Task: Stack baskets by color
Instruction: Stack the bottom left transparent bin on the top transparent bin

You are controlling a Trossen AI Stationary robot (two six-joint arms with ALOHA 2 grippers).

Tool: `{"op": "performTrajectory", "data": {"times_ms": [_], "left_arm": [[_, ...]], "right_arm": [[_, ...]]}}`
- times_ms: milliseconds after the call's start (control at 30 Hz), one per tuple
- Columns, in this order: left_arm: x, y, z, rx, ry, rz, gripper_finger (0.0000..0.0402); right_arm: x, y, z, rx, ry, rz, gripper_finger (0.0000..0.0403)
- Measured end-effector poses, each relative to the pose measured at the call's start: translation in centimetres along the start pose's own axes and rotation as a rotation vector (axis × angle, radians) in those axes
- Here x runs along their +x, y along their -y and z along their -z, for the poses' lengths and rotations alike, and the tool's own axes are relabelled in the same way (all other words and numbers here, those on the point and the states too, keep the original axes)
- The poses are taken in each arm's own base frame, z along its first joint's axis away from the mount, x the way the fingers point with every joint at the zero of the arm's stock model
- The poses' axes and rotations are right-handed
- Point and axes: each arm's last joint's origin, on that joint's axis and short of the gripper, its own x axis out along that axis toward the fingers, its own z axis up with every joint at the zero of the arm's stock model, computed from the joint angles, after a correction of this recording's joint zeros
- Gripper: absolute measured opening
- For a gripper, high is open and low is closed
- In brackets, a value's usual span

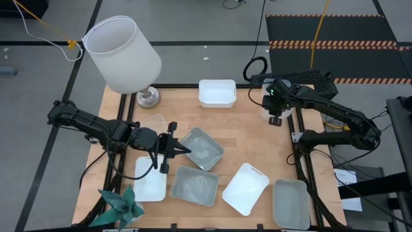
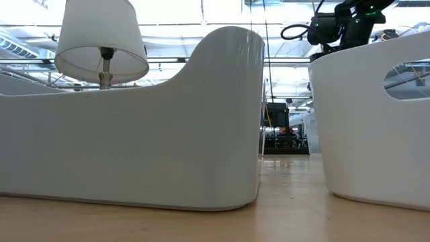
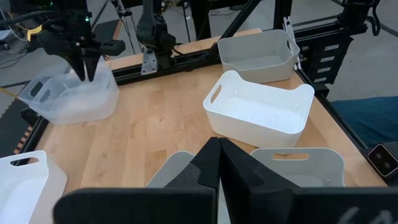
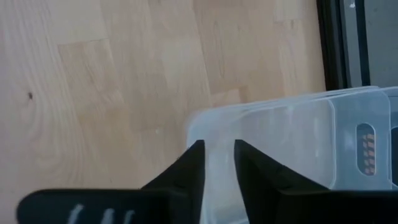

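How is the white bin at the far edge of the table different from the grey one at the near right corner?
The far white bin is opaque bright white; the corner grey bin is dull grey-green. The white bin lies crosswise along the table's far edge; the grey bin lies lengthwise at the near right corner. Both are shallow, rounded rectangles, upright and empty.

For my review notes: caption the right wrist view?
Right gripper open, fingers straddling the rim of a clear basket on the wooden table.

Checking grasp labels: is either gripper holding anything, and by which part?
Left gripper holds nothing. Right gripper sits over the clear basket at its rim; whether it grips cannot be told.
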Motion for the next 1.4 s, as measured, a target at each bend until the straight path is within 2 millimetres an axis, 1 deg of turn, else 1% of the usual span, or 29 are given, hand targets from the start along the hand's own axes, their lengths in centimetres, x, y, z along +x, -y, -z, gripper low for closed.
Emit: {"op": "performTrajectory", "data": {"times_ms": [300, 400, 667, 833, 967, 1100, 1233, 1400], "left_arm": [[0.0, 0.0, 0.0, 0.002, 0.000, 0.000, 0.0012], [0.0, 0.0, 0.0, 0.003, 0.000, 0.000, 0.0012], [0.0, 0.0, 0.0, 0.007, -0.001, 0.000, 0.0012], [0.0, 0.0, 0.0, 0.007, 0.000, -0.001, 0.0012], [0.0, 0.0, 0.0, 0.007, 0.001, -0.001, 0.0012], [0.0, 0.0, 0.0, 0.007, 0.001, -0.001, 0.0012], [0.0, 0.0, 0.0, 0.007, 0.002, -0.001, 0.0012], [0.0, 0.0, 0.0, 0.005, 0.003, -0.001, 0.0012]], "right_arm": [[0.0, 0.2, 0.0, 0.042, -0.021, 0.057, 0.0118], [-0.2, 0.2, 0.0, 0.075, -0.008, 0.060, 0.0135], [-1.9, -0.8, 0.3, 0.151, 0.082, 0.081, 0.0200], [-2.8, -1.8, 0.2, 0.169, 0.131, 0.094, 0.0209], [-3.2, -2.8, -0.1, 0.164, 0.162, 0.070, 0.0197], [-3.2, -3.9, -0.6, 0.177, 0.175, 0.030, 0.0168], [-2.5, -4.8, -1.4, 0.146, 0.141, -0.001, 0.0118], [-0.6, -5.2, -2.4, 0.104, 0.053, -0.022, 0.0043]]}}
